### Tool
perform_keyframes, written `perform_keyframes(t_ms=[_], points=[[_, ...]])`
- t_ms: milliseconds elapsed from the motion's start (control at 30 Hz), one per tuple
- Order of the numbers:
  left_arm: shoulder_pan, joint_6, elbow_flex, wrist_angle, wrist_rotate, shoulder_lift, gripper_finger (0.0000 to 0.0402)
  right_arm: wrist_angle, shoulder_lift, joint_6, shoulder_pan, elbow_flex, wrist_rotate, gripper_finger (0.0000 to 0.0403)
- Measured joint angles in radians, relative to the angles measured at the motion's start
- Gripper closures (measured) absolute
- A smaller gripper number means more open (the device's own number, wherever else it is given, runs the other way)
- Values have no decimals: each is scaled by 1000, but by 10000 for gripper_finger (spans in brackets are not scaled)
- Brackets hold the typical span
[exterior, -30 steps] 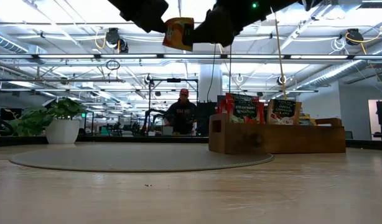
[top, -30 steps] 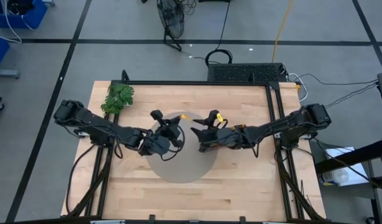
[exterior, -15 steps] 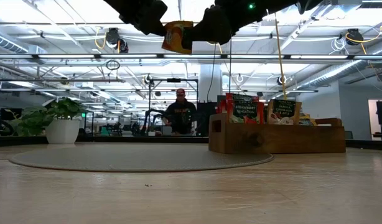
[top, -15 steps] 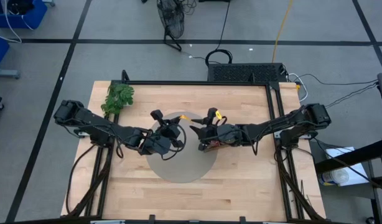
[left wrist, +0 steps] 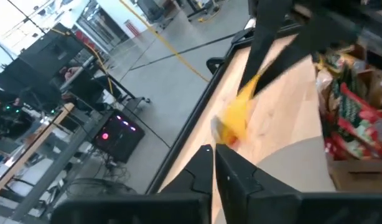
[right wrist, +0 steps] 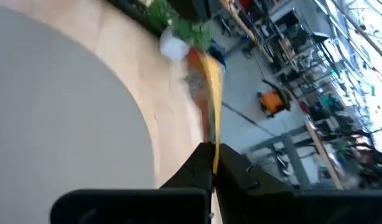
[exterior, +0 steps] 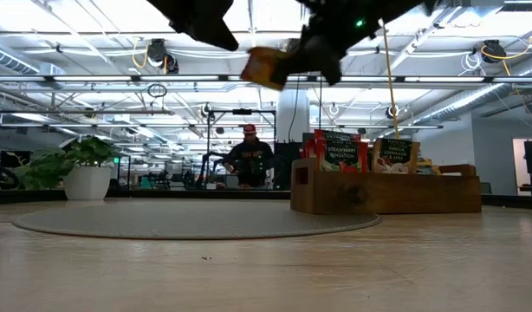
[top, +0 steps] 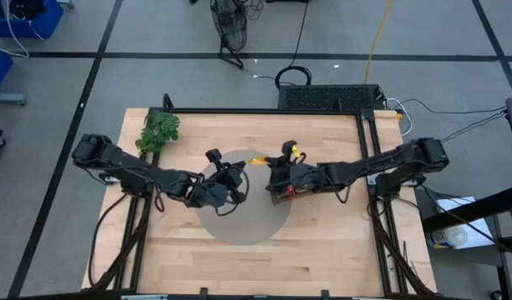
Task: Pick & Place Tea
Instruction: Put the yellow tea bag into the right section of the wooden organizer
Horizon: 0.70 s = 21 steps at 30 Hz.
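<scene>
An orange-yellow tea sachet (exterior: 266,68) hangs high above the grey round mat (top: 239,221), between my two grippers. My right gripper (top: 269,163) is shut on it. My left gripper (top: 239,168) stands just to the sachet's left. Its fingers (left wrist: 206,163) are together with nothing between them, and the sachet (left wrist: 236,118) floats just beyond their tips. More tea sachets (exterior: 335,149), red and others, stand upright in the wooden tray (exterior: 387,192), which rests on the table under my right arm. My right gripper pinches the sachet between its two fingers by the edge (right wrist: 214,146) nearest them. The sachet shows edge-on in the right wrist view. The fingers come nearly level from the table's right. The sachet is lifted clear and tilted, its free end (exterior: 249,62) toward my left gripper.
A leafy green potted plant stands at the table's far left corner. A person (exterior: 249,160) shows in the room beyond the table. Bare wood (top: 239,267) lies along the near edge.
My right gripper has closed in on the sachet from the right and shut on it. The sachet, earlier upright at my left gripper's fingertips, has shifted a little toward the right gripper and tipped over at a slant. It now stands apart from my left gripper.
</scene>
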State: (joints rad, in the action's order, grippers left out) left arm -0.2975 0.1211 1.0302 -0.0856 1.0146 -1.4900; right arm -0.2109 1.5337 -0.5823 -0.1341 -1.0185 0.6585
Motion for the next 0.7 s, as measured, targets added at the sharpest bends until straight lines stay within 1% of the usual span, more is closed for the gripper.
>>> perform_keyframes(t_ms=[67,133,200,267,333,400,500,567,700], points=[[-15,9,0,-4,5,17,369,111,-46,29,-39,-9,28,402],[-25,14,2,8,13,24,362,273,-92,104,-81,-32,16,402],[-26,15,1,-1,15,21,358,509,-132,213,-124,-83,-7,402],[-21,11,0,-8,19,19,357,790,-141,374,-149,-171,-40,402],[-15,6,0,-10,24,21,356,1070,-128,553,-165,-277,-92,402],[-2,-19,1,-28,16,21,356,1340,-84,709,-167,-386,-162,403],[18,-58,0,-48,13,20,356,1658,8,855,-150,-507,-274,403],[30,-78,0,-53,15,20,356,1774,57,874,-137,-522,-324,403],[47,-107,0,-62,9,20,355,1774,120,831,-113,-500,-416,403]])
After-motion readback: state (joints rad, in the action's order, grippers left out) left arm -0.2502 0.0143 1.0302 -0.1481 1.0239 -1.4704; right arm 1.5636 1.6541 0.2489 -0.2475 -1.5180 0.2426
